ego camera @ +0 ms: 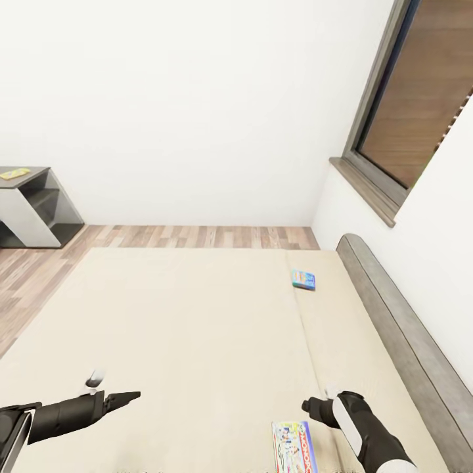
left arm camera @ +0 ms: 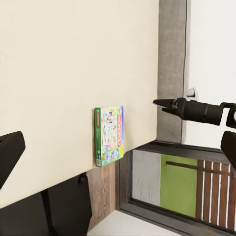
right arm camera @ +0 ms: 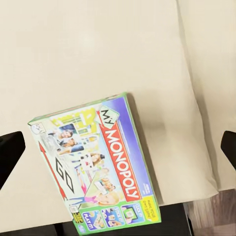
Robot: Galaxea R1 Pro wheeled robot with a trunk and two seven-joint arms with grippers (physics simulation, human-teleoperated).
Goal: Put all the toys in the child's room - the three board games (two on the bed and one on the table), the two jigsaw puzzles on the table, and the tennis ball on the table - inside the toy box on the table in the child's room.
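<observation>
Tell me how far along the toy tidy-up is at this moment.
Nothing looks collected yet. Both bed games lie on the bed: the white-and-green Monopoly box near its edge, the small blue box by the headboard. The right gripper hovers open over the Monopoly box, the likely first pick; the left gripper holds nothing. A yellow item is visible on the table.

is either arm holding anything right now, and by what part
Nothing is held. The right gripper hangs open above the Monopoly board game on the bed; the left gripper is empty.
</observation>
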